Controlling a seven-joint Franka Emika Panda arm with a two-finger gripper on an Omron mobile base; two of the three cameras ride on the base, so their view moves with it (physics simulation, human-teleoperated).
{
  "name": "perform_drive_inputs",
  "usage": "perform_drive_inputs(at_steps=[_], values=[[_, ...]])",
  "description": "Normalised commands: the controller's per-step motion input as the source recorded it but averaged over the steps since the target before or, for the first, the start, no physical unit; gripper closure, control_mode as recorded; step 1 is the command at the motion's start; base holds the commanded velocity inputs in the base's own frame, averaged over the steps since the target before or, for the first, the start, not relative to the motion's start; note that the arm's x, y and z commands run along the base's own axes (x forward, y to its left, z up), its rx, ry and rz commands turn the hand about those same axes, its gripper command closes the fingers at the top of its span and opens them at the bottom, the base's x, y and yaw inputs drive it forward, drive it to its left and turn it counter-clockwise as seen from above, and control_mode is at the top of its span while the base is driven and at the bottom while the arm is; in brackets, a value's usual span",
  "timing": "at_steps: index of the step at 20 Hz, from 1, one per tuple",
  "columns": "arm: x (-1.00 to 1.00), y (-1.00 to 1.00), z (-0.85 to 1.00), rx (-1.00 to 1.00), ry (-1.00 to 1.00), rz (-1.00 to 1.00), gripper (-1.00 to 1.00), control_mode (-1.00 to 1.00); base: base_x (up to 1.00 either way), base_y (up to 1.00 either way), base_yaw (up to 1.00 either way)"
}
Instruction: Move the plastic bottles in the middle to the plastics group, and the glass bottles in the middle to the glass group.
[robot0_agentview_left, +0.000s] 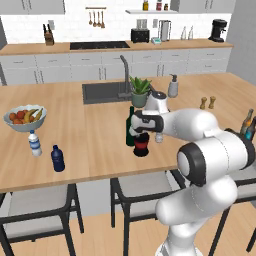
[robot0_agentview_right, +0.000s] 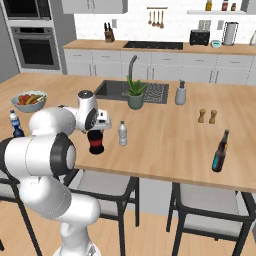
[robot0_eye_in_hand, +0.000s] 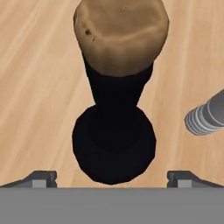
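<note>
Hand view showing the gripper (robot0_eye_in_hand: 112, 178) spread wide, holding nothing, hanging right above the squat black bottle (robot0_eye_in_hand: 114, 144) with its brown cork top between the fingertips (robot0_eye_in_hand: 41, 178) but not touching. Standing near the front edge of the wooden counter (robot0_agentview_left: 90, 145), just beside the green wine bottle (robot0_agentview_left: 130, 129) and the small clear bottle (robot0_agentview_right: 122, 133). Leaving bare wood on both sides toward the navy bottle (robot0_agentview_left: 58, 158) and brown bottle (robot0_agentview_right: 220, 151).

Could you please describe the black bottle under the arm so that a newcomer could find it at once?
On the wooden island, look at the front edge before the sink and potted plant. There, under the open fingers, stands the black bottle: squat, round-bodied, red-banded and cork-topped, unlike the tall green bottle and small clear bottle beside it.
</note>
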Motion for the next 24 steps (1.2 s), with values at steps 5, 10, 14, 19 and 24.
perform_drive_inputs(at_steps=[5, 10, 14, 19, 24], values=[[0.15, 0.00, -0.09, 0.00, 0.00, 0.00, -1.00, -1.00, 0.00, 0.00, 0.00], [0.08, 0.00, -0.01, 0.00, 0.00, 0.00, -1.00, -1.00, 0.00, 0.00, 0.00], [0.01, 0.02, -0.02, 0.00, 0.00, 0.00, -1.00, -1.00, 0.00, 0.00, 0.00], [0.00, 0.04, -0.02, 0.00, -0.01, 0.00, -1.00, -1.00, 0.00, 0.00, 0.00], [0.11, 0.00, 0.00, 0.00, 0.00, 0.00, -1.00, -1.00, 0.00, 0.00, 0.00]])
